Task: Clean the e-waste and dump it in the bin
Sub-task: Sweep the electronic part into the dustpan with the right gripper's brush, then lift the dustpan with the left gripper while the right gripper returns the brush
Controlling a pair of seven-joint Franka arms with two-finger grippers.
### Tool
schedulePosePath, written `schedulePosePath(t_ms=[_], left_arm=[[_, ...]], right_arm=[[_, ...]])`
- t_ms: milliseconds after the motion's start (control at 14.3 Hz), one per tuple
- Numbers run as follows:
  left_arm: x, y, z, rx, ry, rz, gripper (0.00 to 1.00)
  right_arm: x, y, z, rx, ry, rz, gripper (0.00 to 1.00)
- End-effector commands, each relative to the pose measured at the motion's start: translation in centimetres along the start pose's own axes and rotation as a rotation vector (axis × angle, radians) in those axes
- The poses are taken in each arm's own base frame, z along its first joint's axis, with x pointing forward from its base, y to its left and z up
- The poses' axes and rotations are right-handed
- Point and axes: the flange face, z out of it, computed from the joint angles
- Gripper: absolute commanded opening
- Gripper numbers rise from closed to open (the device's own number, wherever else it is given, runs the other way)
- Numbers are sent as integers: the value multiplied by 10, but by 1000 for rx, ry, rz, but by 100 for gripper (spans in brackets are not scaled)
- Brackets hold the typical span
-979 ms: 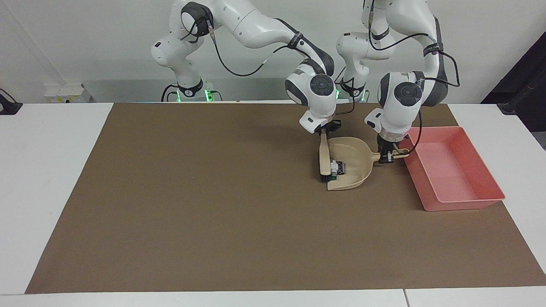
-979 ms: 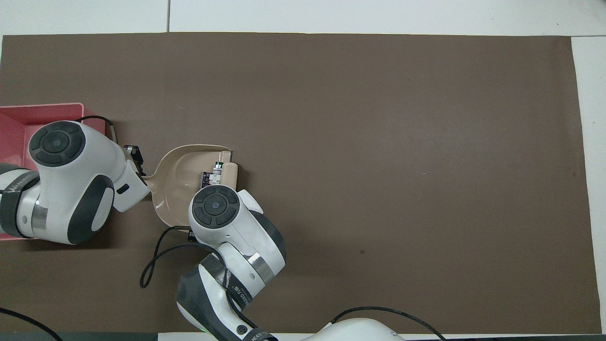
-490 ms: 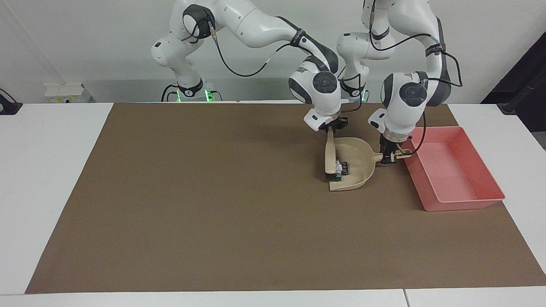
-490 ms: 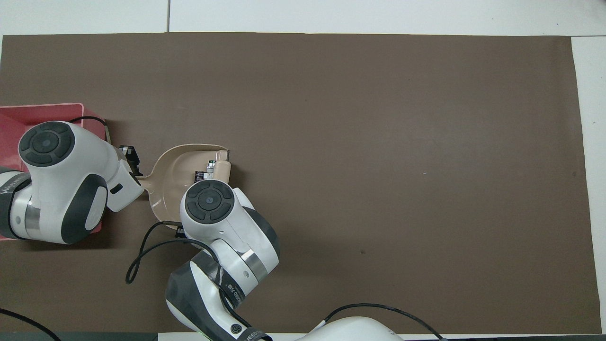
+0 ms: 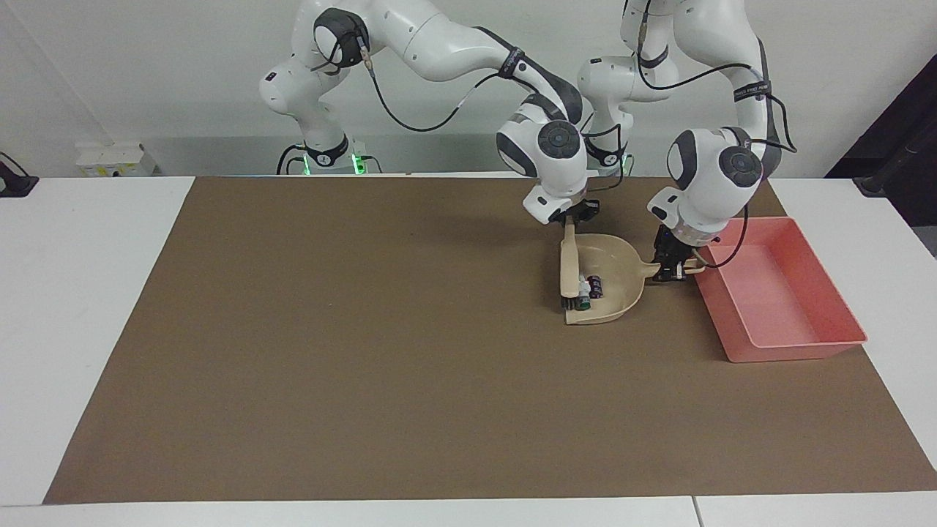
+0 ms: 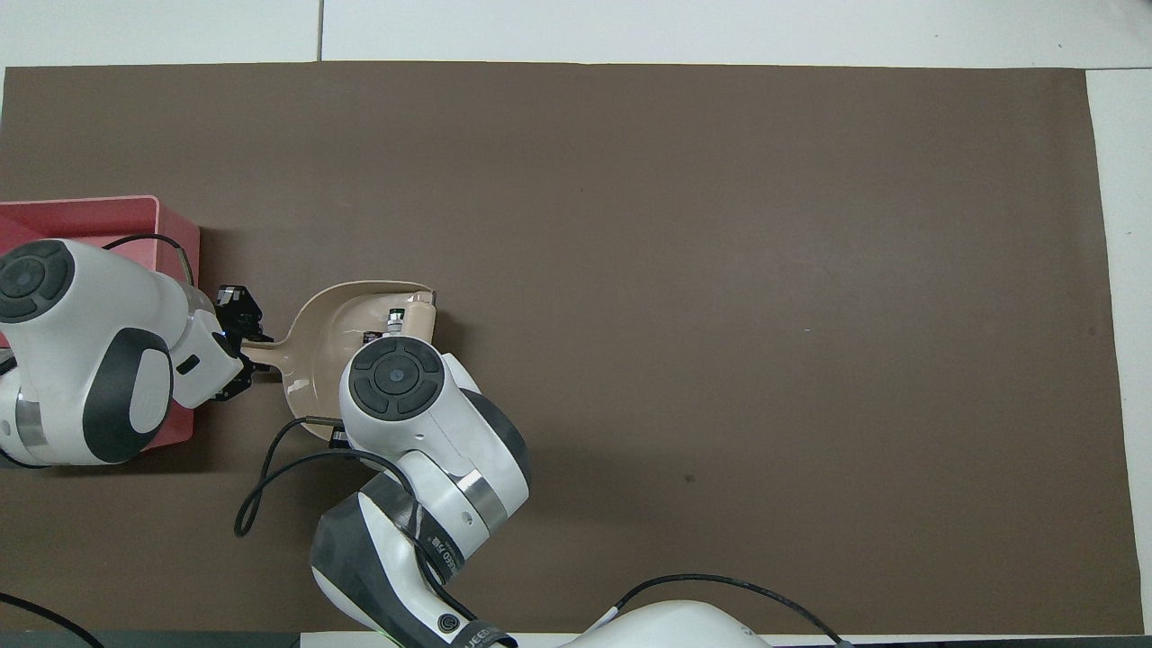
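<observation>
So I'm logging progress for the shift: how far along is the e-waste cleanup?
Done: the e-waste sits inside the dustpan. In hand: the right tool grips the brush at the pan's mouth; the left tool grips the pan's handle beside the bin. Left: lifting the pan and tipping it into the bin, where no pieces show.

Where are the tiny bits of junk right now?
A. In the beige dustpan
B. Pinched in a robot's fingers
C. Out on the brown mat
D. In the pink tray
A. The e-waste lies inside the dustpan, right beside the little brush that the right gripper holds, while the left gripper holds the dustpan's handle and the bin has no pieces in it.
</observation>
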Motion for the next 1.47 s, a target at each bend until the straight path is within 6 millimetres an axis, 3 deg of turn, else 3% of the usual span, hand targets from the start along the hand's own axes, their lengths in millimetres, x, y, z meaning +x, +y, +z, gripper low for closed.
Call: schedulePosePath(t_ms=[0, 280, 420, 559, 839, 979, 1049, 1259, 1399], left_arm=[[3, 8, -2, 29, 43, -2, 1], [6, 8, -2, 31, 98, -31, 1], [10, 5, -16, 48, 112, -35, 1], [11, 1, -46, 47, 179, -62, 1], [-2, -6, -98, 26, 265, -77, 1], [-35, -7, -127, 31, 293, -71, 1], [-65, -6, -139, 40, 301, -64, 0], [-133, 1, -159, 68, 338, -59, 1], [-186, 20, -163, 93, 365, -103, 1]], right_arm=[[2, 8, -32, -49, 37, -23, 0], [16, 36, -67, -142, 44, -108, 0], [33, 64, -90, -178, 69, -122, 0], [53, 111, -112, -185, 52, -137, 0], [81, 230, -164, -184, 39, -190, 0], [92, 284, -186, -189, 24, -195, 0], [102, 312, -198, -199, 13, -198, 0], [132, 399, -218, -215, -43, -214, 0], [146, 460, -232, -212, -65, -204, 0]])
